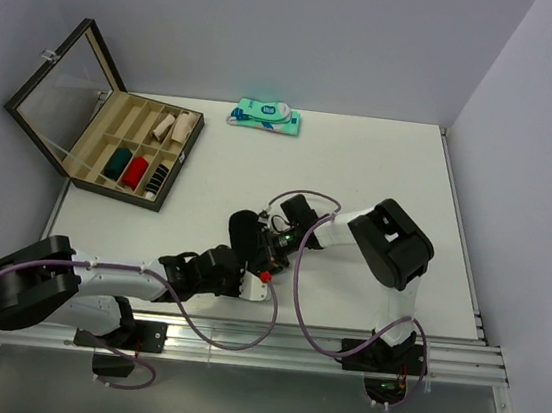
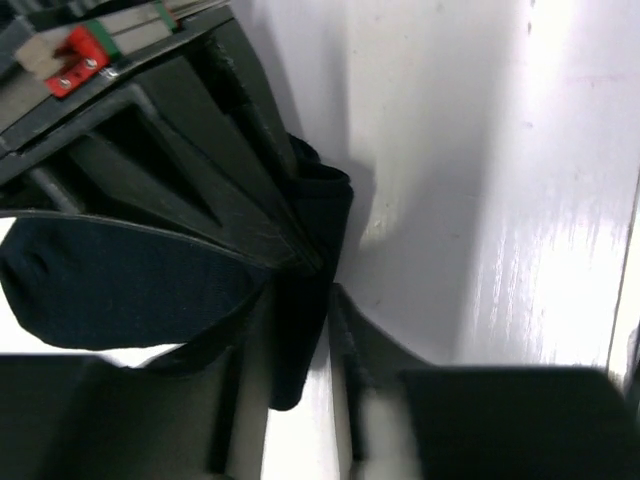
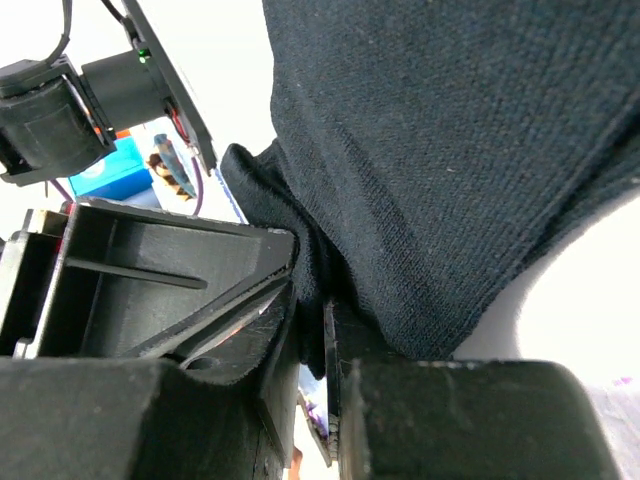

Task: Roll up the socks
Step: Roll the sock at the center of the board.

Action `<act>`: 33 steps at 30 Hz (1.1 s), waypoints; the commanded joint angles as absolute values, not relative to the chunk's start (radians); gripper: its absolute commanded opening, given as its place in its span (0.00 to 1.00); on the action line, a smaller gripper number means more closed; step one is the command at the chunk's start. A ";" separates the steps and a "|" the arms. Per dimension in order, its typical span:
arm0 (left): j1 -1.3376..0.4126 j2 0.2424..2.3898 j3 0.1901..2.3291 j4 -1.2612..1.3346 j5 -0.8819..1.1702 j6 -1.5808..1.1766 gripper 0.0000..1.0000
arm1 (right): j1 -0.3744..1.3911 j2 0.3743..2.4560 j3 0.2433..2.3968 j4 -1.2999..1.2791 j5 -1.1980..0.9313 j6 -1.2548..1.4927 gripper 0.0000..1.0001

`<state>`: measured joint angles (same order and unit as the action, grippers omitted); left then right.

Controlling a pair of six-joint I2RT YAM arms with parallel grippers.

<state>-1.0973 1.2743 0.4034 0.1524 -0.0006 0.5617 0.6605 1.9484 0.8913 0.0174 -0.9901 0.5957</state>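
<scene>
A black sock (image 1: 243, 231) hangs in the middle of the table between both grippers. In the right wrist view its knit fabric (image 3: 430, 150) fills the upper frame, and a fold drops into my right gripper (image 3: 312, 310), which is shut on it. My left gripper (image 2: 300, 300) comes from the near left, and a strip of the same sock (image 2: 300, 340) fills the gap at its tips. The right gripper's black fingers (image 2: 200, 150) lie just above it. From above, the left gripper (image 1: 252, 279) and right gripper (image 1: 271, 248) nearly touch.
An open wooden organiser box (image 1: 131, 154) with rolled socks in its compartments stands at the far left, its glass lid (image 1: 64, 90) tipped back. A teal-and-white sock package (image 1: 267, 117) lies at the table's far edge. Purple cables (image 1: 290, 299) loop near the arms.
</scene>
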 commanded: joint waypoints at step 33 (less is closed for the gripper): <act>-0.772 1.570 0.914 -0.687 0.600 0.577 0.00 | 0.459 1.186 0.575 -0.012 -0.290 0.681 0.50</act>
